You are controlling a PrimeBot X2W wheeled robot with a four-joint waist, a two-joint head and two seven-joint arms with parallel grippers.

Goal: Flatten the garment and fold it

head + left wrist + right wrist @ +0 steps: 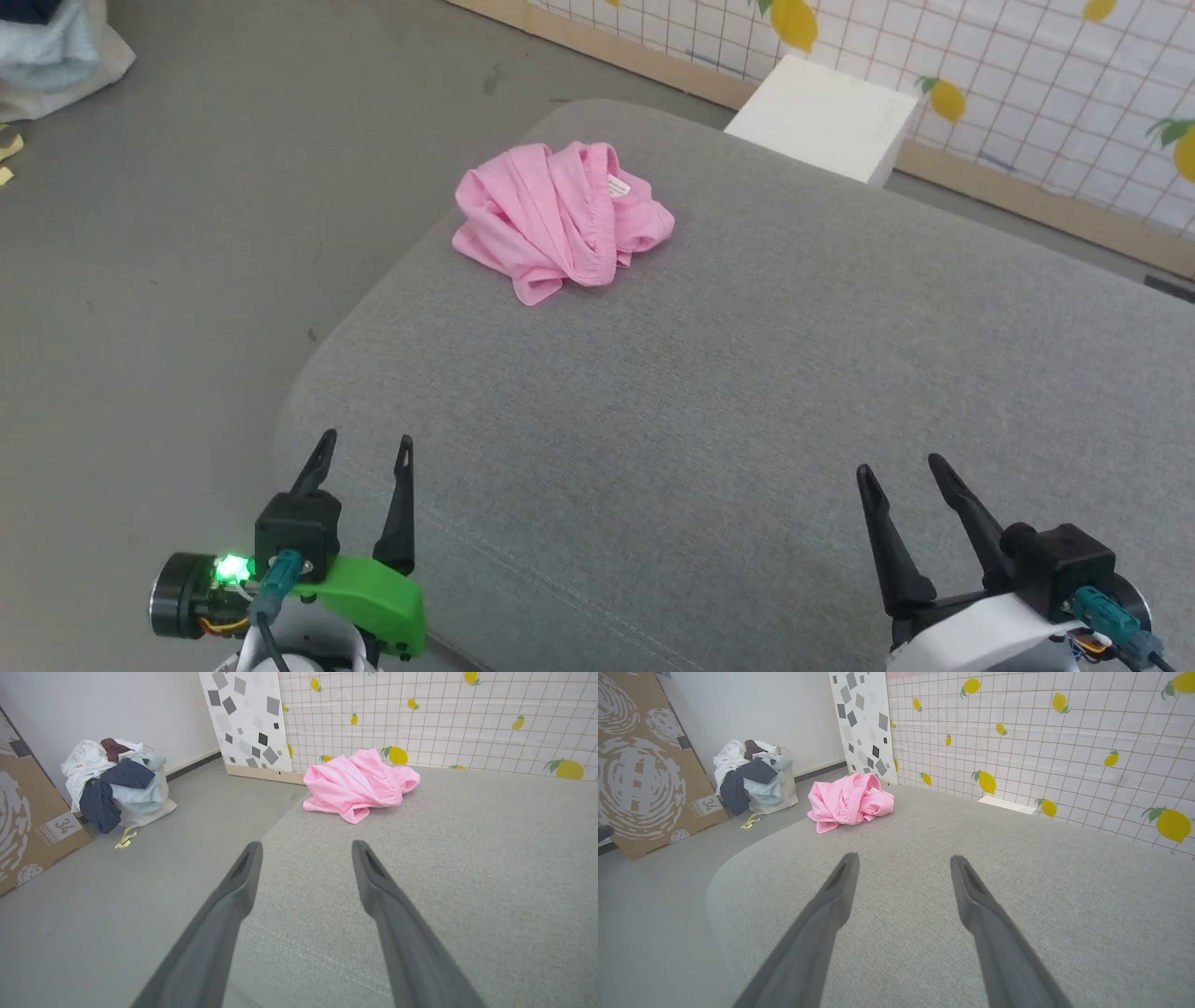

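At the grey cushion's (747, 373) far edge | garment (560, 219) lies bunched | left tool (366, 437), right tool (897, 464) spread, empty | risk: a one-sided tug could drag it to the floor (187, 233)

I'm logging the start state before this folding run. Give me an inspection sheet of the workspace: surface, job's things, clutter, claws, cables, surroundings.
Surface: grey cushion, fabric-covered, rounded corners.
Job's things: pink garment crumpled in a heap near the cushion's far left corner, white label showing at the gathered band; not yet flattened.
Clutter: nothing seen on the cushion.
Claws: left claw and right claw both open, holding nothing, at the near edge, well apart from the garment.
Cables: left wrist cable and right wrist cable, teal plugs, away from the garment.
Surroundings: laundry pile and cardboard box on the floor; lemon-print wall; white block beyond the cushion.
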